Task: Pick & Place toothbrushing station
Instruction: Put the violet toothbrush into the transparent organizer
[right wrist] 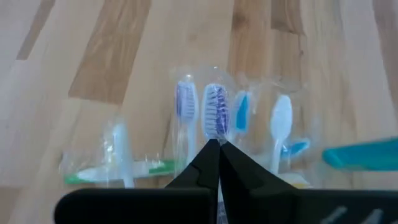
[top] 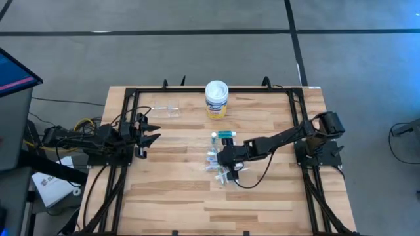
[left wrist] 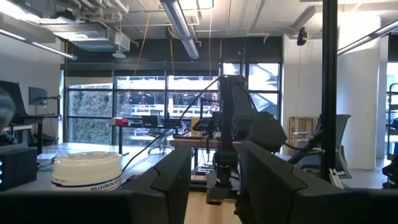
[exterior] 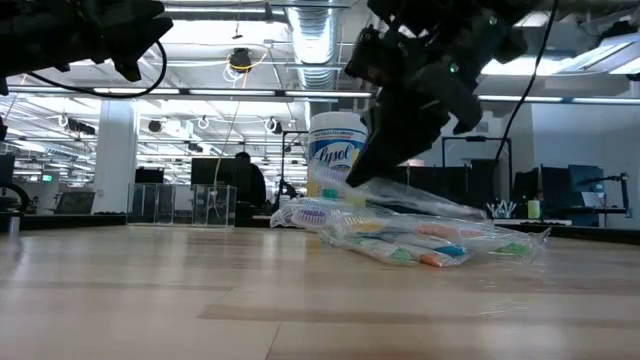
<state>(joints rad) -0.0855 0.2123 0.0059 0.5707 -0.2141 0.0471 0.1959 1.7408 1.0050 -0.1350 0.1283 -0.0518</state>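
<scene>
Seen from the high view, taken left to right with clock directions from the centre of the pale wooden plank tabletop.

At nine o'clock: left gripper parked over the tabletop's edge, dark fingers part-way apart with a plain gap between them, nothing held.

At eleven o'clock: boxy clear plastic container, upright near the far edge, well apart from everything else.

At twelve o'clock: round yellow-labelled tub with white lid, upright near the far rail, standing behind the brush pile in the low view.

Just past centre, toward three o'clock: cluster of slim white, blue and green toothbrushes in clear wrappers, lying flat and side by side, bristle heads showing purple, blue and white in the right wrist view. Small teal-and-white toothpaste tube just beyond the cluster, on the tub's side.

Right gripper down on that cluster, fingers pinched tight together with tips meeting at the purple-bristled brush head in its clear wrapper; whether wrapper or brush is actually caught between them cannot be told.

At three o'clock: right arm's base on the black frame.
</scene>
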